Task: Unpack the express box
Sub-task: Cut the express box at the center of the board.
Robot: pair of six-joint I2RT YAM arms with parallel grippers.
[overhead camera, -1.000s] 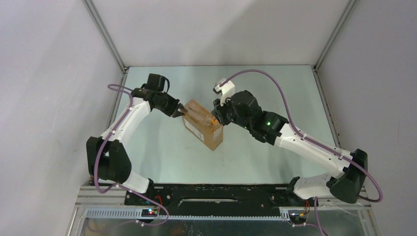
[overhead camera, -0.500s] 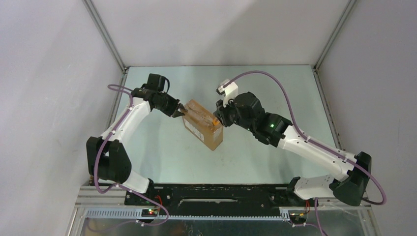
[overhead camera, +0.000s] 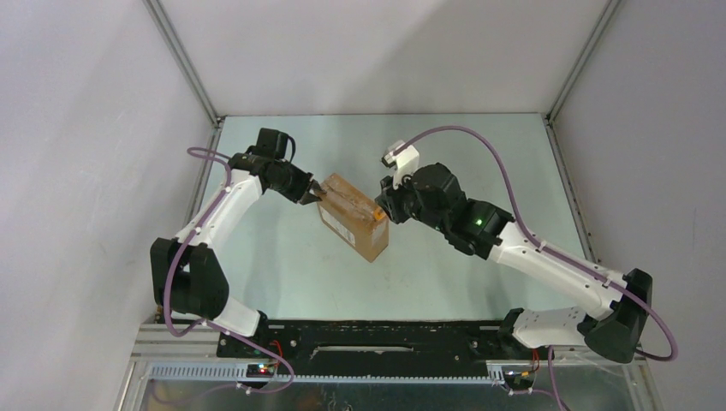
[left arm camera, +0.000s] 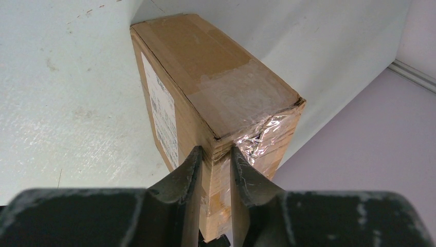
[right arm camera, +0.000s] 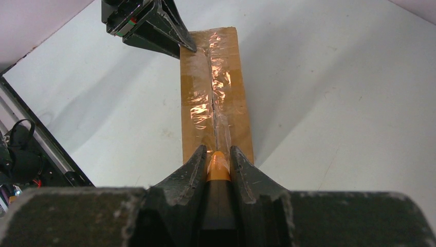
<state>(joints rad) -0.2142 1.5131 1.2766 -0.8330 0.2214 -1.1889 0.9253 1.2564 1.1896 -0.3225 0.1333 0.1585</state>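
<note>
The express box (overhead camera: 353, 216) stands on its edge mid-table, a brown carton with a white label (left arm camera: 162, 116) on one side and shiny clear tape along its top seam (right arm camera: 215, 95). My left gripper (overhead camera: 315, 196) is shut on the box's left end corner (left arm camera: 218, 154). My right gripper (overhead camera: 381, 210) is shut on a slim orange-and-black utility knife (right arm camera: 218, 167). The knife's orange tip rests at the right end of the taped seam. The left gripper's fingers (right arm camera: 169, 33) show at the far end of the box in the right wrist view.
Grey enclosure walls rise on both sides and at the back, with metal corner rails (overhead camera: 184, 64). The arm bases and a black mounting bar (overhead camera: 377, 338) line the near edge. A purple cable (overhead camera: 479, 150) loops over the right arm.
The right arm has drawn back to the right along the box's top seam, its elbow and base link swinging outward. The left arm and the box have stayed in place.
</note>
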